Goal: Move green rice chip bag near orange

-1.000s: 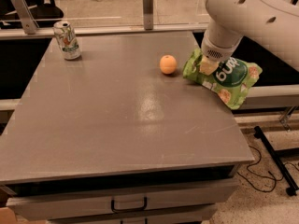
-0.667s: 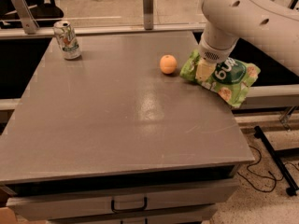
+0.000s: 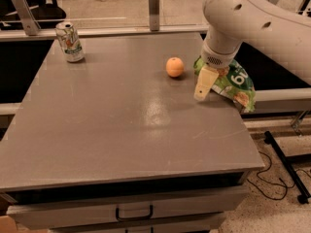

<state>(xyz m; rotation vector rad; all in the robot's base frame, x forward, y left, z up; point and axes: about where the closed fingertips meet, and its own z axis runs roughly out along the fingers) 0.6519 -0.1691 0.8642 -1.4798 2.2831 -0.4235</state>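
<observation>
- At the table's (image 3: 121,130) right edge, my gripper (image 3: 205,86) touches the left end of the green rice chip bag (image 3: 234,81); I cannot tell how far open it is or whether it grips.
- The bag lies near the orange (image 3: 174,67), at its 3 o'clock, overhanging the edge.
- Bare tabletop spreads from the orange's 6 to 9 o'clock; a drink can (image 3: 69,41) stands at 10 o'clock.
</observation>
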